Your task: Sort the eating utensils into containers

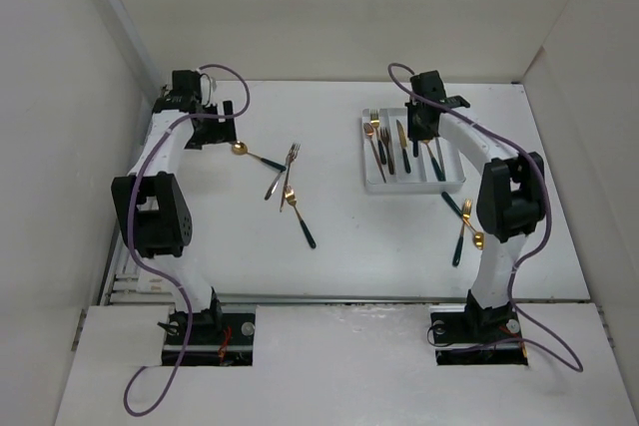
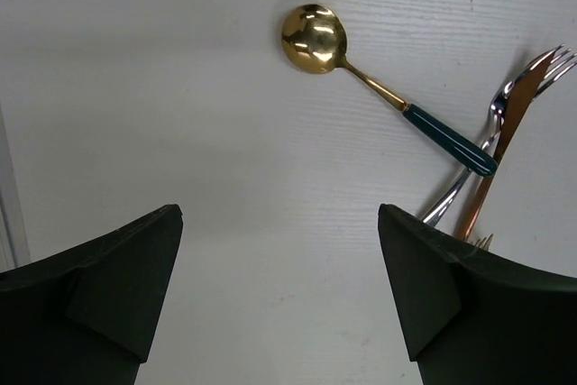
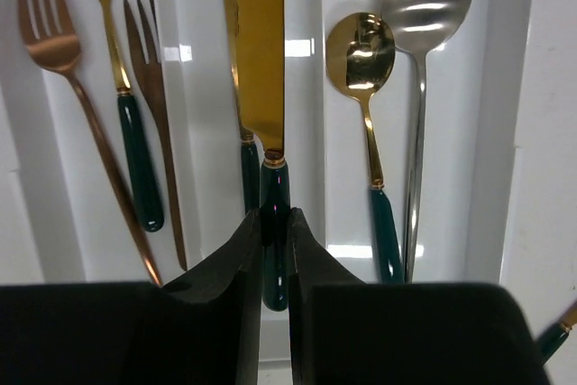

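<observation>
Hovering: left gripper (image 2: 279, 304) wide, empty | spoon (image 2: 388, 96) ahead, handle slanting right | right gripper (image 3: 275, 250) pinching knife (image 3: 261, 69) above tray (image 3: 306, 47)

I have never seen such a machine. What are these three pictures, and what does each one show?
Two robot arms stand at a white table. One picture looks down from above; the other two come from cameras on the wrists. The left gripper, fingers open, hangs above a gold spoon with a dark green handle; forks lie beside it. The right gripper has its fingers shut on a gold knife with a dark green handle, over the middle compartment of the shallow white plastic tray, between forks and spoons.
</observation>
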Robot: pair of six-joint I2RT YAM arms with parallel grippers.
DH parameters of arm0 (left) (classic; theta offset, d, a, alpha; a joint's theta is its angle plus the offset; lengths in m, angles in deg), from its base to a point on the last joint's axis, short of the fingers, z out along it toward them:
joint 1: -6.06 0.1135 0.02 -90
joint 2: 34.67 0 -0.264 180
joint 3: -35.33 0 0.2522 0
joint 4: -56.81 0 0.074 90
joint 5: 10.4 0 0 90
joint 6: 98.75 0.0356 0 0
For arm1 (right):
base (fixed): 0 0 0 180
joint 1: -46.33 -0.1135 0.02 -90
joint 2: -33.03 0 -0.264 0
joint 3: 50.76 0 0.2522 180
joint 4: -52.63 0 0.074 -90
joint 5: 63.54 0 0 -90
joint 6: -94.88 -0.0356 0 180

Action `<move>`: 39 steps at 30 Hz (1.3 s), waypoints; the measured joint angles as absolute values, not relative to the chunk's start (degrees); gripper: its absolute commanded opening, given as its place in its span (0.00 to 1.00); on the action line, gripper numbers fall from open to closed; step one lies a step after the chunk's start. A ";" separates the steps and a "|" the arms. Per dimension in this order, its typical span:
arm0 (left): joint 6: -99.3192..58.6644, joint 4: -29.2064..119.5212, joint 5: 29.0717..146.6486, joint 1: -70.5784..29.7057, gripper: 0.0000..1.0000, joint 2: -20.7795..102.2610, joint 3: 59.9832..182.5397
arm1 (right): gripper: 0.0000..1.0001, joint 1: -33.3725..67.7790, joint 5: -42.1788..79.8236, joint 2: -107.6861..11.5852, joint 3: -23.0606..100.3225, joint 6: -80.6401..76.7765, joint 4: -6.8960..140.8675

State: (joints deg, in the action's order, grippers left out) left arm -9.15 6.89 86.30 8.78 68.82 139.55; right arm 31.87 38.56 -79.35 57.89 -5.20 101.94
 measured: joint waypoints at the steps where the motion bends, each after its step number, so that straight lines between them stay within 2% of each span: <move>1: -9.15 6.78 86.58 8.48 0.88 69.34 139.55 | 0.00 32.18 38.21 -80.18 57.89 -4.64 101.94; 8: -10.35 5.82 88.92 6.25 0.89 71.57 139.55 | 0.02 32.02 36.09 -82.04 56.91 -2.76 101.07; 9: -10.77 5.69 89.47 6.07 0.89 72.09 139.55 | 0.25 32.02 35.83 -82.12 56.80 -2.60 100.80; 10: -11.10 5.49 90.10 5.96 0.89 72.75 139.55 | 0.36 32.02 35.63 -82.36 56.77 -2.47 100.63; 13: -12.50 4.97 91.67 5.90 0.89 75.48 139.55 | 0.54 32.02 35.28 -83.37 56.80 -2.28 100.52; 15: -13.41 4.36 92.55 5.75 0.89 77.67 139.57 | 0.57 31.96 35.09 -83.94 56.80 -2.14 100.67; 19: -15.75 3.44 93.18 4.96 0.89 80.38 139.57 | 0.61 31.63 35.22 -83.87 56.80 -2.21 100.69; 34: -24.30 3.63 93.82 0.68 0.84 89.08 146.83 | 0.61 26.71 36.05 -75.63 54.52 -6.73 100.24; 39: -25.72 3.15 90.76 -0.72 0.74 90.26 148.49 | 0.61 26.76 36.09 -75.02 52.27 -7.91 100.24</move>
